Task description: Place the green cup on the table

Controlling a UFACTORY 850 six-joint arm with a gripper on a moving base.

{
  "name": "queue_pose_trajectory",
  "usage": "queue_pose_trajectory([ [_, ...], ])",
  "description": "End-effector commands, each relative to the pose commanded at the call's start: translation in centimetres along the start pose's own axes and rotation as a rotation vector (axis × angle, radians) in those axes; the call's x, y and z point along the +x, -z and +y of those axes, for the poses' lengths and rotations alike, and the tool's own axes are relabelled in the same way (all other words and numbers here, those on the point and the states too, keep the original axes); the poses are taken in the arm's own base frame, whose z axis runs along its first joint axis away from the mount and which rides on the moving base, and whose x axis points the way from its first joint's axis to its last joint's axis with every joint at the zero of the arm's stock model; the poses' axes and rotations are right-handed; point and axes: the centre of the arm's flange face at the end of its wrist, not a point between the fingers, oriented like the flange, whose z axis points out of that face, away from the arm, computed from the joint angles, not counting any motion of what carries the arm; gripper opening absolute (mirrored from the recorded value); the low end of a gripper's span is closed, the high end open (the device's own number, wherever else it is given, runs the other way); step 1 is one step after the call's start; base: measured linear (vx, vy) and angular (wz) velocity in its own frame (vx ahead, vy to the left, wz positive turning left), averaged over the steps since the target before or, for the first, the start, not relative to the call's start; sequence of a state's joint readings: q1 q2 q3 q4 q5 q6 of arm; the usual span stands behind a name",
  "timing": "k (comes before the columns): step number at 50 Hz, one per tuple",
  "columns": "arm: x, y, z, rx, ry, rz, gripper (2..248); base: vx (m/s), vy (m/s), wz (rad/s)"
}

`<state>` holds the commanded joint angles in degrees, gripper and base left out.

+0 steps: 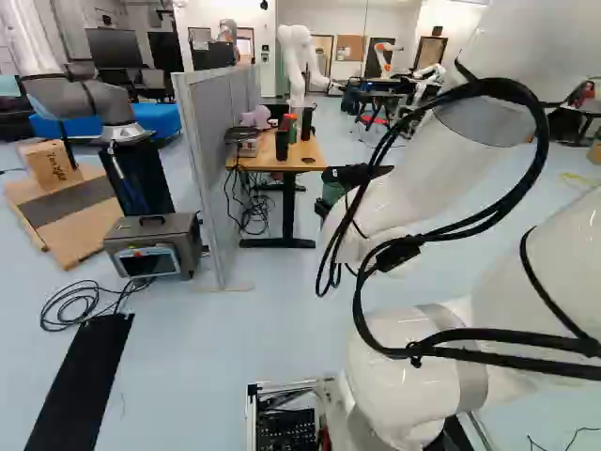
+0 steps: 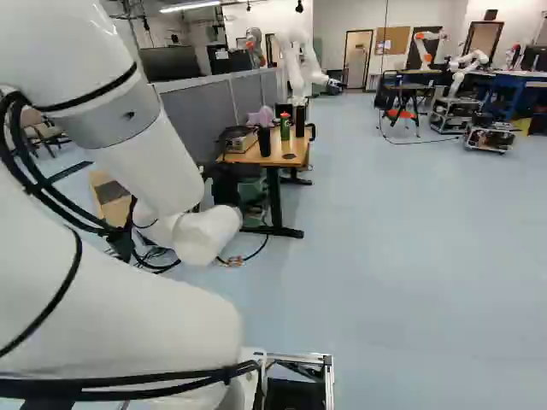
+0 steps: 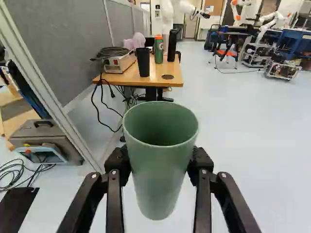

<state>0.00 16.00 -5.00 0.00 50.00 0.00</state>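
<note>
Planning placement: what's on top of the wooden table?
Table holds dark cup, green bottle, black bottle, grey box under coiled cable, purple item, dark round patch. Wood right behind the box is covered.

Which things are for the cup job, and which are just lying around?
For the job:
Tapered green cup, gripped
Black two-fingered gripper
Wooden-topped table

Just there:
Tall black tumbler on the table
Green bottle with orange lid
Grey boxy case on the floor
</note>
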Motion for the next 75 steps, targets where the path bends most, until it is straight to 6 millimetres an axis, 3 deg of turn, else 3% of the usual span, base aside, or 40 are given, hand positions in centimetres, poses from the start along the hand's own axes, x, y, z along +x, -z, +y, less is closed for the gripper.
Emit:
queue_pose_trajectory([
  [29,0.0,0.0,0.0,0.0,0.0,0.0,127,0.031,-0.009,-0.004],
  [75,0.0,0.0,0.0,0.0,0.0,0.0,127,0.276,-0.098,-0.004],
])
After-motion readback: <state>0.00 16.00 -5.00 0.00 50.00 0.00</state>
